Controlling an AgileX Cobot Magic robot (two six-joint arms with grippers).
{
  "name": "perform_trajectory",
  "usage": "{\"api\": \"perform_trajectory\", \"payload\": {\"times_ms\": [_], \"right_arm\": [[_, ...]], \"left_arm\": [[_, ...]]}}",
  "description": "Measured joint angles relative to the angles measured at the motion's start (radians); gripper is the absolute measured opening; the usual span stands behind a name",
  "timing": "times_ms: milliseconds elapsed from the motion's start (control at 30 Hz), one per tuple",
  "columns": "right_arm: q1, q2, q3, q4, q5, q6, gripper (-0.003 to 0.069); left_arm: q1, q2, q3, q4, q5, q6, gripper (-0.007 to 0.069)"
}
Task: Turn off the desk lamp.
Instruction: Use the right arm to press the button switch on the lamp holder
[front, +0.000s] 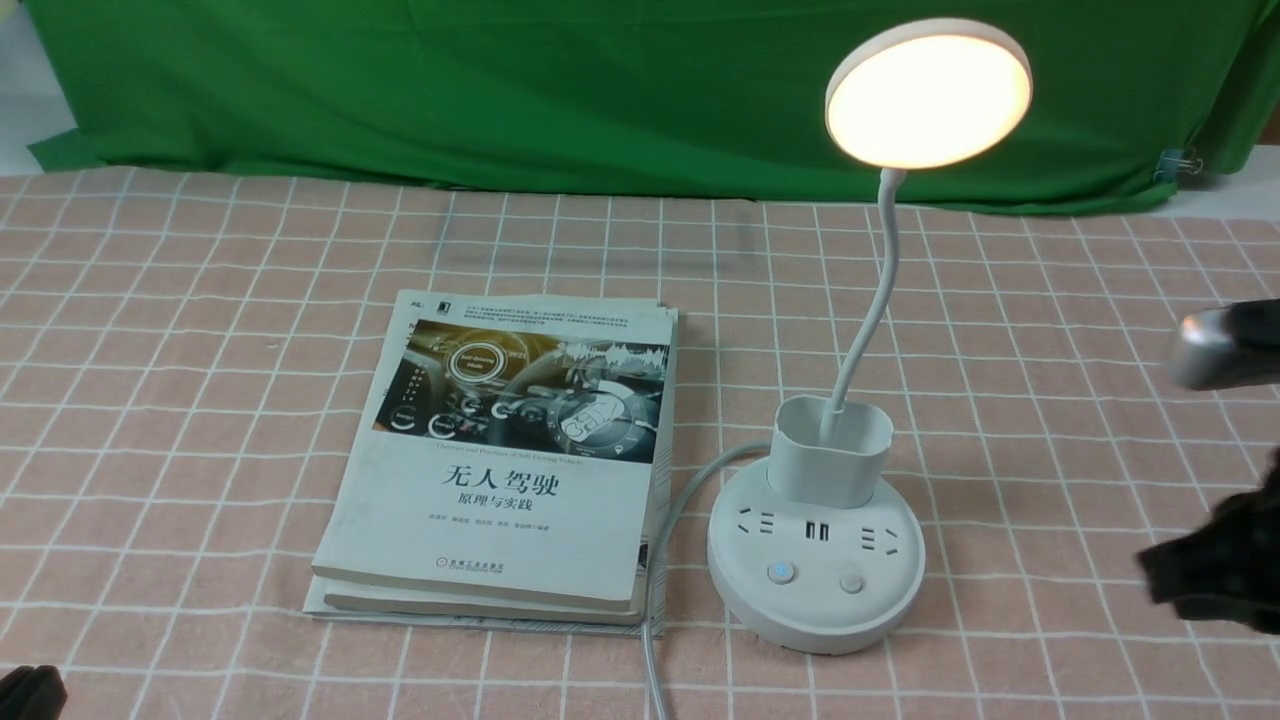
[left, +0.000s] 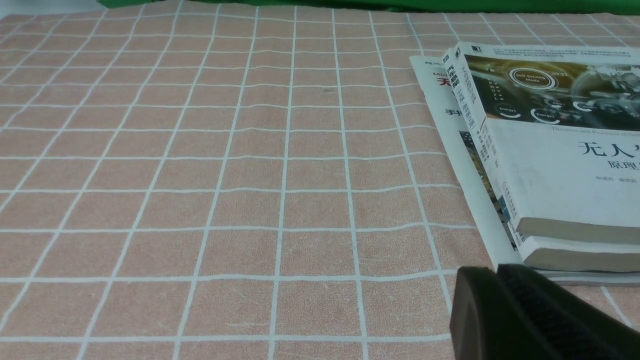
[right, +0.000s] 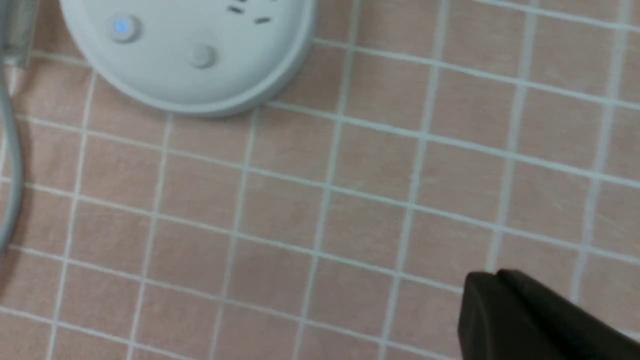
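Note:
The white desk lamp stands right of centre with its round disc head (front: 928, 92) glowing. A thin neck runs down into the cup-shaped holder (front: 832, 450) on the round base (front: 815, 575). The base carries a blue-lit button (front: 781, 572) and a plain button (front: 851, 581). My right gripper (front: 1150, 575) hangs at the right edge, apart from the base. In the right wrist view this right gripper (right: 495, 276) is shut with nothing in it, a few cloth squares from the base (right: 240, 85). My left gripper (left: 497, 270) is shut and empty near the books' corner.
A stack of books (front: 500, 460) lies left of the lamp on the pink checked cloth (front: 200, 350). The lamp's grey cord (front: 660, 560) runs between books and base toward the front edge. A green backdrop (front: 500, 80) closes off the far side.

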Motion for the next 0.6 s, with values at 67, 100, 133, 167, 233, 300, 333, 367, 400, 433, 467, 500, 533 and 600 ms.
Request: {"api": "perform_trajectory", "payload": {"times_ms": [67, 100, 133, 167, 233, 300, 333, 367, 400, 433, 467, 500, 533, 600], "right_arm": [[0.088, 0.099, -0.021, 0.002, -0.07, 0.01, 0.0043], [0.118, 0.127, -0.031, 0.003, -0.087, 0.012, 0.0043], [0.149, 0.181, -0.047, 0.004, -0.119, 0.018, 0.0043], [0.178, 0.232, -0.068, 0.005, -0.145, 0.029, 0.0043], [0.198, 0.286, -0.093, 0.006, -0.173, 0.038, 0.0043], [0.21, 0.343, -0.122, 0.006, -0.204, 0.047, 0.0043], [0.21, 0.379, -0.136, 0.006, -0.221, 0.051, 0.0043], [0.21, 0.401, -0.145, 0.005, -0.233, 0.054, 0.0043], [0.21, 0.419, -0.154, 0.005, -0.242, 0.055, 0.0043], [0.21, 0.419, -0.155, 0.005, -0.243, 0.055, 0.0043], [0.21, 0.445, -0.165, 0.005, -0.258, 0.055, 0.0043], [0.21, 0.447, -0.167, 0.005, -0.26, 0.055, 0.0043], [0.21, 0.458, -0.17, 0.005, -0.27, 0.055, 0.0043], [0.21, 0.479, -0.176, 0.005, -0.295, 0.055, 0.0043]], "left_arm": [[0.0, 0.0, 0.0, 0.0, 0.0, 0.0, 0.0006], [0.0, 0.0, 0.0, 0.0, 0.0, 0.0, 0.0006], [0.0, 0.0, 0.0, 0.0, 0.0, 0.0, 0.0006], [0.0, 0.0, 0.0, 0.0, 0.0, 0.0, 0.0006], [0.0, 0.0, 0.0, 0.0, 0.0, 0.0, 0.0006], [0.0, 0.0, 0.0, 0.0, 0.0, 0.0, 0.0006], [0.0, 0.0, 0.0, 0.0, 0.0, 0.0, 0.0006], [0.0, 0.0, 0.0, 0.0, 0.0, 0.0, 0.0006], [0.0, 0.0, 0.0, 0.0, 0.0, 0.0, 0.0006], [0.0, 0.0, 0.0, 0.0, 0.0, 0.0, 0.0006], [0.0, 0.0, 0.0, 0.0, 0.0, 0.0, 0.0006], [0.0, 0.0, 0.0, 0.0, 0.0, 0.0, 0.0006], [0.0, 0.0, 0.0, 0.0, 0.0, 0.0, 0.0006], [0.0, 0.0, 0.0, 0.0, 0.0, 0.0, 0.0006]]}}
